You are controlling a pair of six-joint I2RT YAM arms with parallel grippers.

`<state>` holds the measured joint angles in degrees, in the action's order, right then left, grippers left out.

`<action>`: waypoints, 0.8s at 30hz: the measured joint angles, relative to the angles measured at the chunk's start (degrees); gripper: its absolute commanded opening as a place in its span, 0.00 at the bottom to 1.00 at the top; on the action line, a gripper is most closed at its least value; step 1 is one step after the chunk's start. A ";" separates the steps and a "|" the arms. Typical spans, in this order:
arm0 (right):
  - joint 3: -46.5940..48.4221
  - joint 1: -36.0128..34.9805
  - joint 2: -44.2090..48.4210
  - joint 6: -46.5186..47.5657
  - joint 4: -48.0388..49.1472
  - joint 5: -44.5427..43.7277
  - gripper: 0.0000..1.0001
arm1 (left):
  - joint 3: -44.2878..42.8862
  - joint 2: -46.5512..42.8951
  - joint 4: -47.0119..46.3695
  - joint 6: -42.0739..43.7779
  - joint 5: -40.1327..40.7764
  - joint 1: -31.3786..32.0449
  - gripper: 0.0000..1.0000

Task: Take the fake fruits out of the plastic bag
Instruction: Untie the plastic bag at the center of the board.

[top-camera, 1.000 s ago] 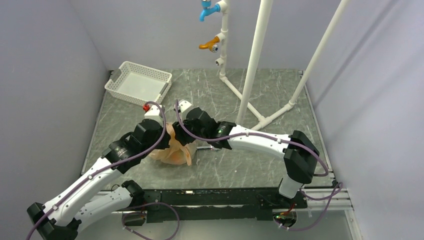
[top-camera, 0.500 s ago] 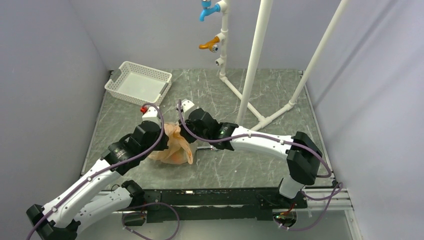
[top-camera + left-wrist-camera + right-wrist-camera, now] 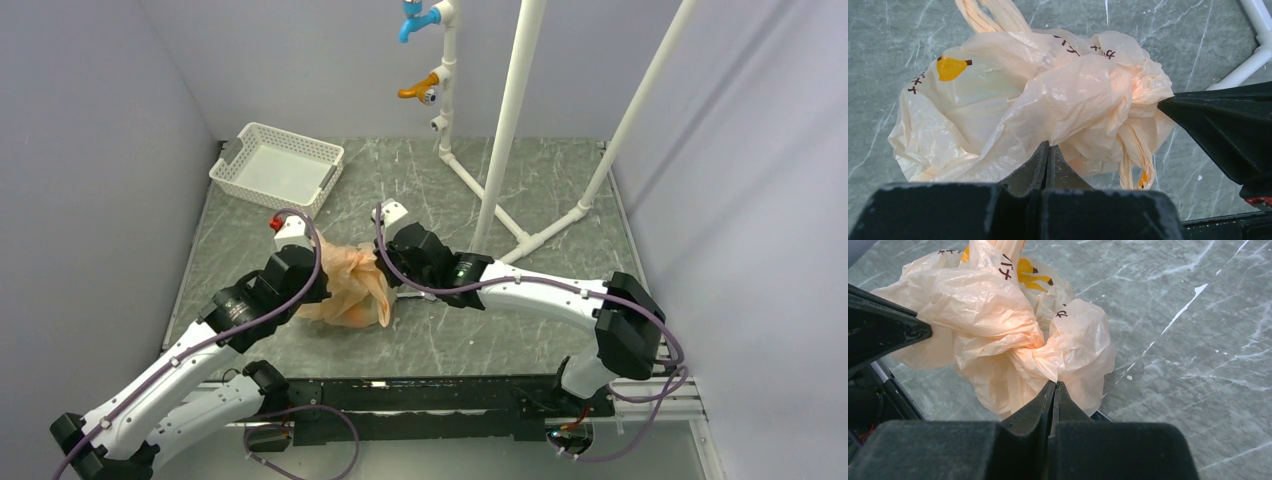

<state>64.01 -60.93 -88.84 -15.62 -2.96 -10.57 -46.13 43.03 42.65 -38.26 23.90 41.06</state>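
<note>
The pale orange plastic bag (image 3: 350, 288) lies crumpled on the table between my two grippers. My left gripper (image 3: 1048, 145) is shut on a fold of its film at the bag's left side (image 3: 322, 278). Pinching another fold from the right (image 3: 386, 276) is my right gripper (image 3: 1054, 384), also shut. The bag (image 3: 1038, 95) is bunched and stretched between the two grips, with one twisted loop handle (image 3: 1135, 150) hanging down. The fake fruits are hidden inside the bag (image 3: 998, 325); only a faint orange glow shows through the film.
A white mesh basket (image 3: 278, 165) stands at the back left. A white pipe frame (image 3: 505, 130) with an orange tap handle (image 3: 418, 90) and a blue tap (image 3: 415, 20) rises at the back middle and right. Grey walls close in both sides.
My right gripper has shut on the bag. Both grippers have drawn apart, the left one to the left and the right one to the right, spreading the bag between them.
</note>
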 measured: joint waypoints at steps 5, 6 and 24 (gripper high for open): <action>-1.64 0.02 1.55 0.61 0.13 0.00 0.00 | 0.02 -0.22 0.13 0.37 -0.02 0.00 0.67; -1.77 0.04 1.73 0.96 0.07 0.13 0.00 | 0.00 -0.20 0.13 0.33 -0.13 0.00 0.80; -1.77 0.44 1.75 3.21 0.02 5.90 0.00 | -10.64 2.80 0.31 11.32 -5.44 -3.04 0.99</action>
<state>62.24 -60.49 -87.09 -12.40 -2.94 -4.67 -56.77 45.82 42.96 -26.94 18.46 38.02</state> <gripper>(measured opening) 0.007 0.994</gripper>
